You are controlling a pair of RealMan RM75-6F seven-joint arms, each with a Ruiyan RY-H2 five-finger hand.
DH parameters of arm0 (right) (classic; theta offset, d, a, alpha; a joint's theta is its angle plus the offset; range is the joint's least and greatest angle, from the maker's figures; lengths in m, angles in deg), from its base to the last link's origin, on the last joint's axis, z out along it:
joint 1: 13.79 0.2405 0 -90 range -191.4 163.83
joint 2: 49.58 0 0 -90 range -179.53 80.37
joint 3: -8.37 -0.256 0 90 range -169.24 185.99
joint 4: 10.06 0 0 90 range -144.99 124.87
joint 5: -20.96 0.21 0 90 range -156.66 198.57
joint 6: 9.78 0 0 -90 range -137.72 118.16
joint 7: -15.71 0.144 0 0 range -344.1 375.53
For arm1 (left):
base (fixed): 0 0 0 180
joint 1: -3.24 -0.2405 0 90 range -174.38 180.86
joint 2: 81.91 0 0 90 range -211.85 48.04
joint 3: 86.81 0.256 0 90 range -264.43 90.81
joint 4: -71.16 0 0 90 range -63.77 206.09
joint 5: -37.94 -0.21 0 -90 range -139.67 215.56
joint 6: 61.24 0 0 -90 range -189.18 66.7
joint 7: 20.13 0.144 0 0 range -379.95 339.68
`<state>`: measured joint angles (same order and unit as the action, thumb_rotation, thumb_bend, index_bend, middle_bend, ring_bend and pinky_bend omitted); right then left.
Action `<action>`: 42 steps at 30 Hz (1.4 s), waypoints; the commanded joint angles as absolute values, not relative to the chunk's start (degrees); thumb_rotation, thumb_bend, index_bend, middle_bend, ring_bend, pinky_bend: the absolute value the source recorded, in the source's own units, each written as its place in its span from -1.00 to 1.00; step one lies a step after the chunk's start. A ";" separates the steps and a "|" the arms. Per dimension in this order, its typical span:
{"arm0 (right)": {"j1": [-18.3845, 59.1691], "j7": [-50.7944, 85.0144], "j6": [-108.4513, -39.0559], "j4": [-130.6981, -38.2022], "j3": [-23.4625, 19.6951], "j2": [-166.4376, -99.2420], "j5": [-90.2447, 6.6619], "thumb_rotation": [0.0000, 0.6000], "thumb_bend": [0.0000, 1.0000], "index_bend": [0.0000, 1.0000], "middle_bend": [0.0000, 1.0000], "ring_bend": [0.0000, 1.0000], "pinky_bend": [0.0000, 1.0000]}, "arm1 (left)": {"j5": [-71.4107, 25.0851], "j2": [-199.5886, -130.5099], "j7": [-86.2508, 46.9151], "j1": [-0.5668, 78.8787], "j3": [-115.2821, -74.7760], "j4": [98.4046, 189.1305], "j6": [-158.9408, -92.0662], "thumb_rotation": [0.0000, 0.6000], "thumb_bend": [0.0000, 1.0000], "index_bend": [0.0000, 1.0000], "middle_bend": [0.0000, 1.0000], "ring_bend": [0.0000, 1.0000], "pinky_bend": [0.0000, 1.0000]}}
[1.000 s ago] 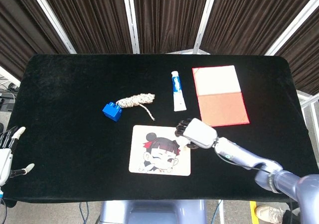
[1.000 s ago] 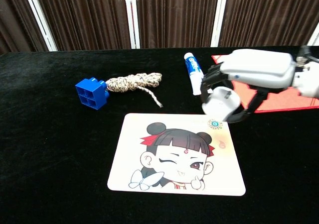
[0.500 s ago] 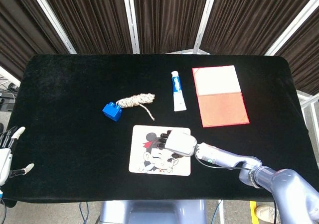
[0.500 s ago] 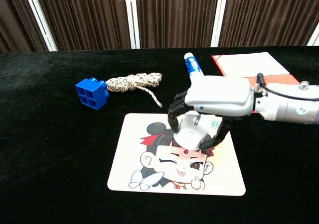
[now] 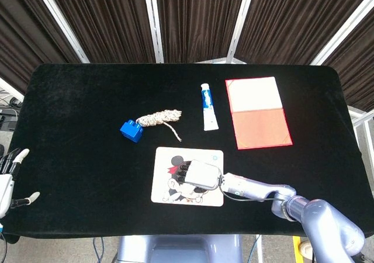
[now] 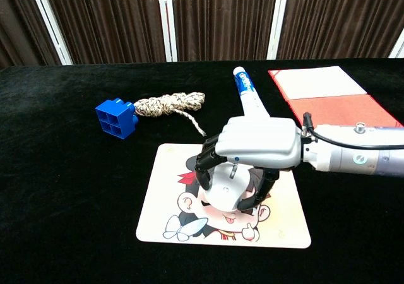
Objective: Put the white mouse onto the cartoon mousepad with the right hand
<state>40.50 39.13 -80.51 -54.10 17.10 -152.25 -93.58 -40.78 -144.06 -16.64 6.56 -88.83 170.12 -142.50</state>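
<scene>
Gripping the white mouse (image 6: pixel 226 192) from above, the right hand (image 6: pixel 255 150) holds it over the middle of the cartoon mousepad (image 6: pixel 281 224), near the front edge of the tabletop (image 5: pixel 76 128), probably to set it down flat. Whether the mouse touches the pad is hidden. The left hand (image 5: pixel 8 181), partly cut off at the front left corner, has its fingers apart and holds nothing.

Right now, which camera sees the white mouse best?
The chest view: the white mouse shows under the right hand, over the mousepad. In the head view the hand hides it almost fully.
</scene>
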 commanded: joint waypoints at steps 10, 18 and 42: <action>40.13 37.28 -80.52 -54.70 17.27 -153.03 -91.56 1.00 -0.64 0.04 -0.49 -0.86 -0.97 | -40.98 -143.99 -17.04 6.55 -88.74 170.07 -142.50 1.00 -0.79 -0.84 -1.00 -1.00 -1.00; 39.45 34.20 -78.98 -57.12 16.96 -151.85 -89.51 1.00 -0.73 -0.44 -0.82 -1.00 -1.00 | -41.17 -143.97 -17.31 6.52 -88.68 169.94 -142.55 1.00 -0.79 -0.84 -1.00 -1.00 -1.00; 24.90 11.93 -79.51 -80.07 7.36 -135.50 -66.18 1.00 -0.81 -0.66 -1.00 -1.00 -1.00 | -41.38 -144.05 -17.08 6.40 -88.60 169.97 -142.86 1.00 -0.79 -0.84 -1.00 -1.00 -1.00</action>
